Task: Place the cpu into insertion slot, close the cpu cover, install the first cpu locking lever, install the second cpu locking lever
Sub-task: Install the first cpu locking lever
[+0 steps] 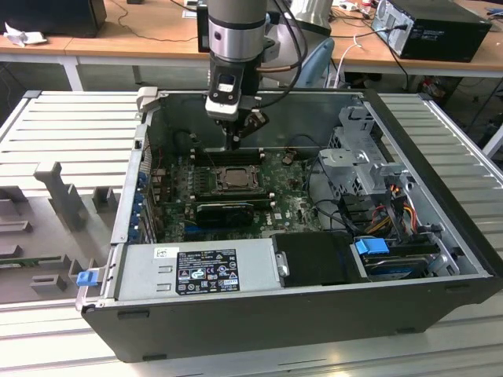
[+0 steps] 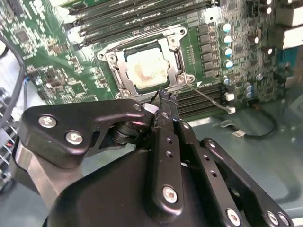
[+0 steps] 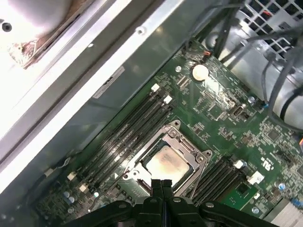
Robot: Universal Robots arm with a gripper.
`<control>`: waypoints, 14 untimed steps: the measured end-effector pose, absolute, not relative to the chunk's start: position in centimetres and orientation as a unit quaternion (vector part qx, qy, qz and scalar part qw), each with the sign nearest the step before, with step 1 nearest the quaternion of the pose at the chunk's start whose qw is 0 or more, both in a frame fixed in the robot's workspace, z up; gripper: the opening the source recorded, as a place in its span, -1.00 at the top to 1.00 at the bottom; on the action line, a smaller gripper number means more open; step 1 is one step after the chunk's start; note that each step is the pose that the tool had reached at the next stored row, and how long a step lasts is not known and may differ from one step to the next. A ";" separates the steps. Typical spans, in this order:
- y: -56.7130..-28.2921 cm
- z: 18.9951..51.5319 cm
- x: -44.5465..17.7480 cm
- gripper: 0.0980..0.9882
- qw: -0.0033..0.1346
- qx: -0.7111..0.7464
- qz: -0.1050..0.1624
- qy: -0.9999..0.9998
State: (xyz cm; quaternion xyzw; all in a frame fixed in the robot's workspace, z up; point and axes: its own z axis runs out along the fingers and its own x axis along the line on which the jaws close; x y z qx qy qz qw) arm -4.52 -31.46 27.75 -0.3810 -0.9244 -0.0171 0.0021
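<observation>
The cpu [image 2: 147,68] [image 3: 166,164] lies flat in the insertion slot [image 1: 217,181] on the green motherboard, pale face up. The cpu cover [image 2: 124,76] [image 3: 187,150] lies down around it, and the chip shows through its window. A thin metal lever [image 2: 208,97] runs out from one corner of the socket. My gripper [image 1: 233,144] [image 2: 165,96] [image 3: 161,185] hangs just above the socket's edge on the memory-slot side. Its fingers are shut together with nothing between them.
Long black memory slots [image 3: 137,127] flank the socket on two sides. In the exterior view, a black ribbed card [image 1: 224,210] lies in front of the socket, the power supply [image 1: 200,267] in front of that, and the drive cage [image 1: 365,169] with cables [image 1: 393,212] on the right.
</observation>
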 end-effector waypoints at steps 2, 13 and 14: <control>-31.5 27.7 -4.5 0.98 0.002 -0.362 -0.017 -0.932; -31.5 27.7 -4.6 0.98 0.005 -0.234 -0.017 -0.972; -31.5 27.7 -4.6 0.98 0.005 -0.217 -0.017 -0.976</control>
